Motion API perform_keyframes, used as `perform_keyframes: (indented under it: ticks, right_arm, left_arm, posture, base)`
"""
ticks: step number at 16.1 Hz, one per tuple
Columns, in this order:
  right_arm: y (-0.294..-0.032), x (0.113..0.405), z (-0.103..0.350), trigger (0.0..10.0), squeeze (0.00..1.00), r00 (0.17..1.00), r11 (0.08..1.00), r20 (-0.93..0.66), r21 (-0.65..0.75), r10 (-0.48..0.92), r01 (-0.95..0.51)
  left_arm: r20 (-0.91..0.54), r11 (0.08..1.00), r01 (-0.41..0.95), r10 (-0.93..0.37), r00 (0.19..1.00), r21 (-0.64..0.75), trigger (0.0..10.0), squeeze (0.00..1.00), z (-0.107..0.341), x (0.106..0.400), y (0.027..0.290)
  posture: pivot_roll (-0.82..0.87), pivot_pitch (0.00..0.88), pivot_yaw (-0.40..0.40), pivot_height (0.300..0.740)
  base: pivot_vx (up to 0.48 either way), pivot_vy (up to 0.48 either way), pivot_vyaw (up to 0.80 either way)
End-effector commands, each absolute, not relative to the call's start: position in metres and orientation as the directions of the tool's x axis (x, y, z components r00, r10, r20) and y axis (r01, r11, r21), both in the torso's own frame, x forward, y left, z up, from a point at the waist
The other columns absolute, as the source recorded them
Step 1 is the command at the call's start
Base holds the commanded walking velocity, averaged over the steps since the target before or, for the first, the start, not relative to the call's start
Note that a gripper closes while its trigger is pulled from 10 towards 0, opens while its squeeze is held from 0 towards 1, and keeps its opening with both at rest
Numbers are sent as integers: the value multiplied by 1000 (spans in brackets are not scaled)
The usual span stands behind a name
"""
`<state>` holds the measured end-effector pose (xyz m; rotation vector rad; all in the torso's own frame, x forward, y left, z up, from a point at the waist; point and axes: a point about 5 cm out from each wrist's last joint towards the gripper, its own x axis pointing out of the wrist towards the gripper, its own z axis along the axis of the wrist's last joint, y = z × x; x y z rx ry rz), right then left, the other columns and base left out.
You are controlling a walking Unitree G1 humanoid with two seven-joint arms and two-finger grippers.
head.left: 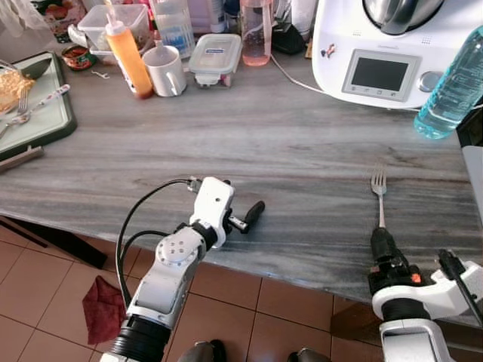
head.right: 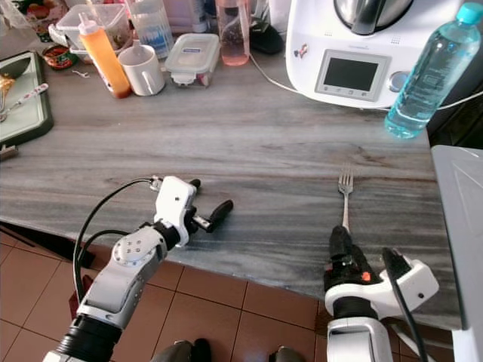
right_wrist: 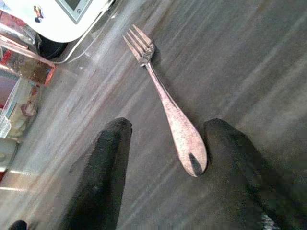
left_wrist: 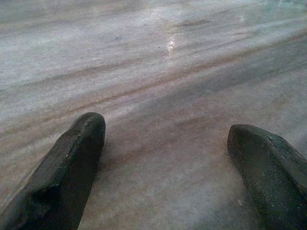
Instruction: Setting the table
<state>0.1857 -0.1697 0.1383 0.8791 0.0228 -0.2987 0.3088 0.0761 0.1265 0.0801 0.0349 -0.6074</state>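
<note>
the fork [head.left: 379, 197] lies flat on the grey-veined table [head.left: 287, 143], near the front edge on my right side. its long axis runs front to back: tines point away from me toward the white appliance [head.left: 389, 45], handle end points at me. in the right wrist view the fork [right_wrist: 165, 103] lies between my two fingers, handle end just beside one finger [right_wrist: 235, 158]; i cannot tell whether they touch.

my right gripper [right_wrist: 165, 172] is open, fingers set apart on either side of the handle end, holding nothing. in the left eye view its fingers hide the handle end.

my left gripper [left_wrist: 168, 167] is open wide and empty, low over bare table near the front edge, well apart from the fork. whether its fingertips touch the surface cannot be told.

at the back of the table stand an orange bottle [head.left: 127, 56], a white mug [head.left: 164, 70], a lidded box [head.left: 216, 58] and a pink bottle [head.left: 256, 32]. the label on the box lid is too small to read. the appliance has a grey screen [head.left: 379, 74]; no writing on it can be read. a blue bottle [head.left: 455, 87] leans in at the right, its top cut off. a pale grey-green tray with a dark rim [head.left: 34, 105] at the left is cut off by the frame edge.

a red cloth [head.left: 102, 309] lies on the tiled floor [head.left: 249, 309] under the table edge.
</note>
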Motion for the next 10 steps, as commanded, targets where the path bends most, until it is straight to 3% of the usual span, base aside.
perform_keyframes:
  ticks: [1,10]
  right_arm:
    - [-169,179,127,10000,1000,942,601,-222,727,-250,331]
    - [-165,174,123,10000,1000,952,675,-234,671,-199,307]
  left_arm:
    - [-100,818,572,-565,819,59,10000,0,117,305,78]
    - [-103,815,577,-570,815,55,10000,0,116,306,75]
  posture:
    - [-66,205,75,714]
    - [-70,193,72,714]
  base:
    - [0,0,0]
    - [0,0,0]
